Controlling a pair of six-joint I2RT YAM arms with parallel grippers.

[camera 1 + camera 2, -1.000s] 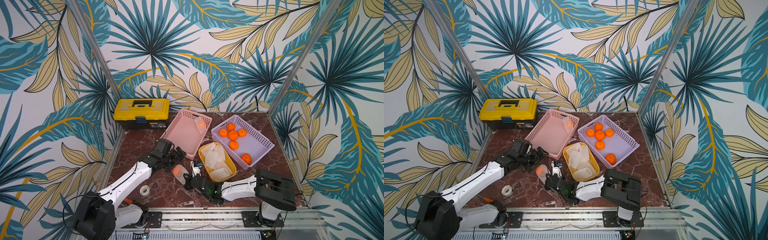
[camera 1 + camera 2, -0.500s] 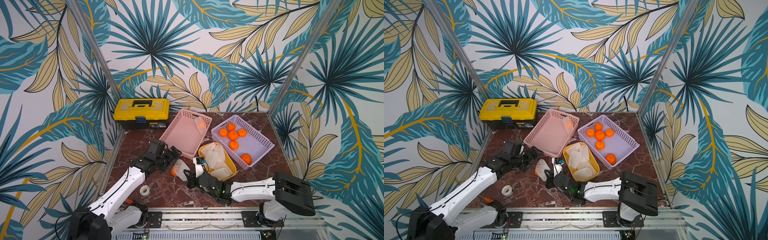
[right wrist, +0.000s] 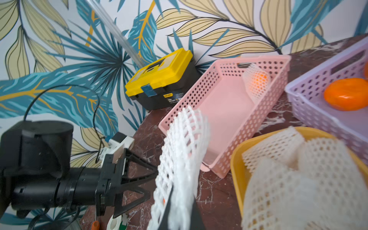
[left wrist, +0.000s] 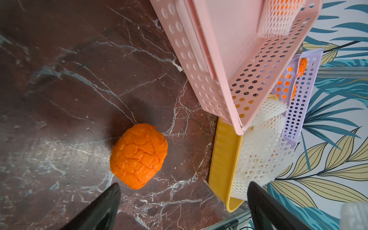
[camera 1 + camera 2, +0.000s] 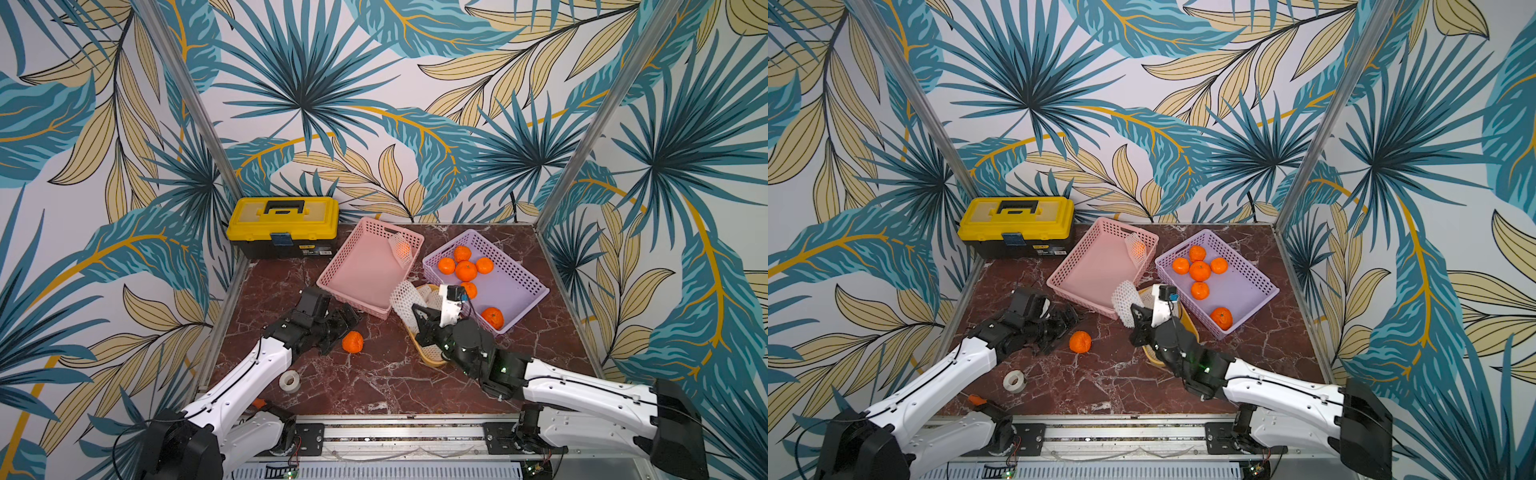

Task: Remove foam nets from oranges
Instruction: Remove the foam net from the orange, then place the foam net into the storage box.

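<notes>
The right hand point(image 5: 413, 311) is pinched shut on an empty foam net point(image 5: 401, 291) over the yellow tray's point(image 5: 430, 358) edge. Released here, it could spill onto the bench point(image 5: 374, 382). The left hand point(image 4: 183, 191), spread wide and empty, sits beside the bare orange point(image 4: 139, 155) (round, free to roll), and a nudge would send it off. One netted orange point(image 5: 402, 248) lies in the pink basket point(image 5: 338, 253).

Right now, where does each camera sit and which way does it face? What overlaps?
Top views: high over the front edge, looking down and back at the table; both arms show, left gripper open, right gripper shut on a foam net.
Left wrist: on the left arm, looking past its fingers at the bare orange.
Right wrist: on the right arm, facing the toolbox past the held net; left gripper shows.
Shared: both wrist views show the pink basket.
</notes>
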